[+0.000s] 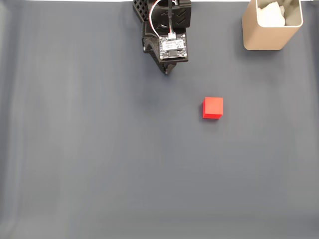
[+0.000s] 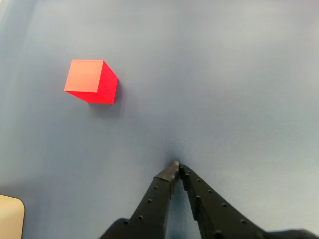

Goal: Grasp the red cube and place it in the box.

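Fixed view first: black arm folded at the top centre of a dark grey mat (image 1: 99, 164), gripper (image 1: 167, 71) pointing down-frame, fingertips drawn to a single point, nothing between them. Red cube (image 1: 213, 107) flat on the mat, below and to the right of the gripper, well apart from it. Box (image 1: 271, 24) upright in the top right corner, beige, rounded corners, something pale and crumpled inside, well apart from the cube.

Wrist view next: gripper (image 2: 176, 165) rising from the bottom edge, two black perforated fingers (image 2: 155, 199) meeting at their tips, closed on nothing, tips near the mat. Red cube (image 2: 91, 81) up and to the left, clear of the fingers, turned corner-on with a lighter top face. Beige corner of the box (image 2: 10, 216) at the lower left edge
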`<act>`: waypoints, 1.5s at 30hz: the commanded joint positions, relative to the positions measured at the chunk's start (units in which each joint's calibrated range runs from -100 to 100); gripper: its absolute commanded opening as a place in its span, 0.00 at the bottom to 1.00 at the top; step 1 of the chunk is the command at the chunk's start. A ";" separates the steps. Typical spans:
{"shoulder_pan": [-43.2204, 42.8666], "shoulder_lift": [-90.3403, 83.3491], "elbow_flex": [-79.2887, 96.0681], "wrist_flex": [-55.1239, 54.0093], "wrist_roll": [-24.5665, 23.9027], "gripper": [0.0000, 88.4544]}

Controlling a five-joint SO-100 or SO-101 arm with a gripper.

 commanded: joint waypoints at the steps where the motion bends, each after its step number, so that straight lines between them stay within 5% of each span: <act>1: 0.42 0.09 0.55 0.81 0.20 0.01; 45: 0.42 0.09 0.55 0.65 -0.44 0.01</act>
